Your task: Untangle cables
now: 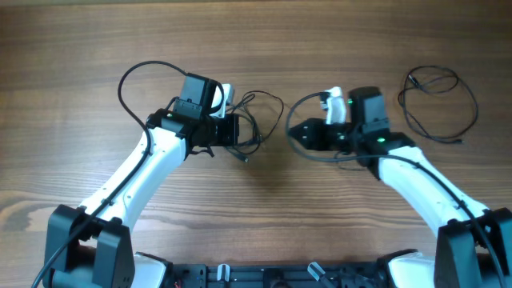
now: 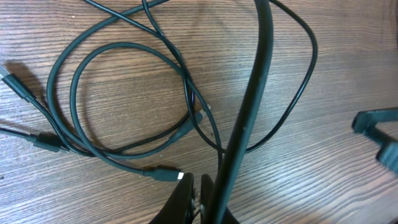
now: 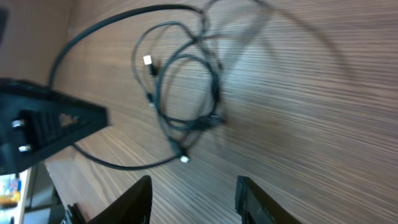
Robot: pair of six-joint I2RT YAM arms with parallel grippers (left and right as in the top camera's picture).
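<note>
A small tangle of thin black cables (image 1: 250,122) lies at the table's middle, between my two grippers. In the left wrist view its loops (image 2: 118,143) and plug ends lie flat on the wood. My left gripper (image 1: 232,132) (image 2: 204,202) is shut on one cable (image 2: 252,106), which runs from the jaws toward the tangle. My right gripper (image 1: 298,133) (image 3: 194,200) is open and empty, just right of the tangle (image 3: 214,81). The right wrist view also shows the left gripper (image 3: 43,127) at the left edge.
A separate thin black cable (image 1: 462,100) lies in loose loops at the far right of the wooden table (image 1: 264,208). A thicker black arm cable (image 1: 132,74) arcs behind the left arm.
</note>
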